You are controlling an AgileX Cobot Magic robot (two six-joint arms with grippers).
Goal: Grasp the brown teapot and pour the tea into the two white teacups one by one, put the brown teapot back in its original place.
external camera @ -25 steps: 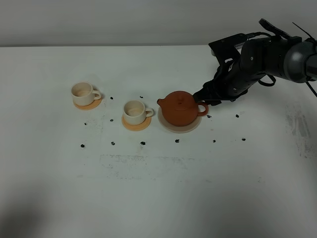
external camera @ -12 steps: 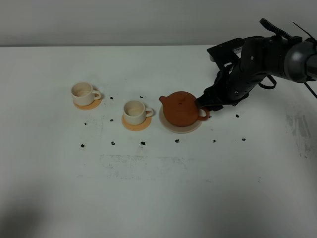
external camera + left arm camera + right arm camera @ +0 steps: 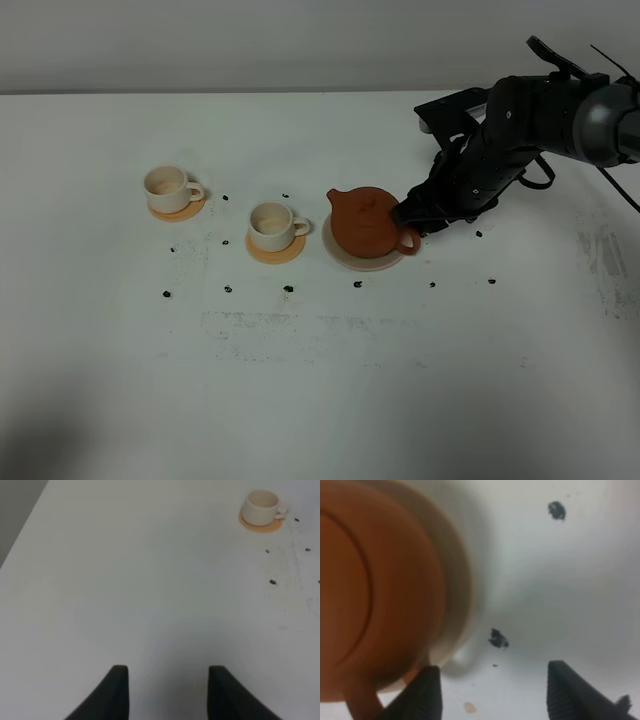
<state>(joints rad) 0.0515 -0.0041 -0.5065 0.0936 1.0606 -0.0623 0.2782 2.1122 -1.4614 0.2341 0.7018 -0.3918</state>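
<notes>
The brown teapot (image 3: 365,222) sits on its pale beige disc (image 3: 343,259), spout toward the far left, loop handle (image 3: 408,243) toward the near right. My right gripper (image 3: 412,218) is low against the pot's handle side. In the right wrist view it (image 3: 492,695) is open, only bare table between the fingers, and the handle (image 3: 360,700) lies just outside one fingertip (image 3: 427,690). Two white teacups (image 3: 170,187) (image 3: 270,226) stand on orange coasters left of the pot. My left gripper (image 3: 167,692) is open over bare table, far from one teacup (image 3: 262,507).
Small black specks (image 3: 288,289) are scattered over the white table (image 3: 320,380) around the cups and pot, one close to the disc (image 3: 498,639). The table's far edge meets a grey wall behind the arm.
My right gripper has dropped lower and nearer, along the pot's handle side. The teapot has turned on its disc: its handle swung nearer, its spout farther. The left gripper holds still.
</notes>
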